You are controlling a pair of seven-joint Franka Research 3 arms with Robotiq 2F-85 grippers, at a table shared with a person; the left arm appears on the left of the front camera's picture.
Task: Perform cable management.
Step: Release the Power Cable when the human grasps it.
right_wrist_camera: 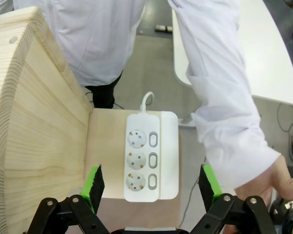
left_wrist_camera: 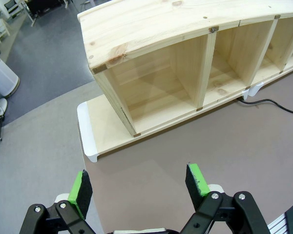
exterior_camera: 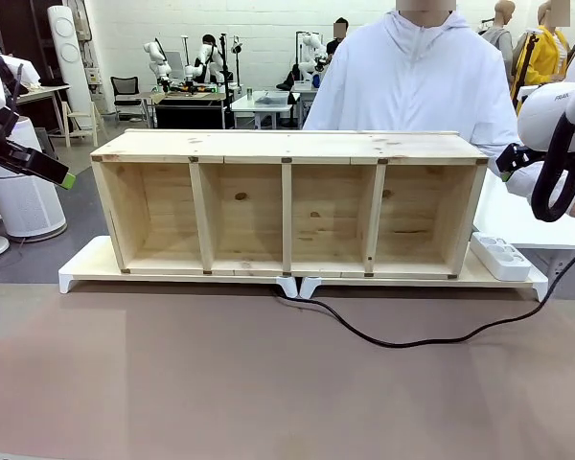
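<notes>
Currently both grippers idle, jaws spread, nothing held. Left gripper point(left_wrist_camera: 140, 187) hovers off the left end of the long four-bay pine shelf point(exterior_camera: 287, 201). Right gripper point(right_wrist_camera: 150, 187) hangs above the white three-socket power strip point(right_wrist_camera: 145, 158) on the white-edged base board point(exterior_camera: 86, 264), person's hand point(right_wrist_camera: 276, 183) nearby. Thin black power cable point(exterior_camera: 402, 337) runs from under the shelf's middle, curving right across the brown tabletop point(exterior_camera: 220, 383).

A robotics lab: other tables point(exterior_camera: 187, 99) with equipment fill the background.
</notes>
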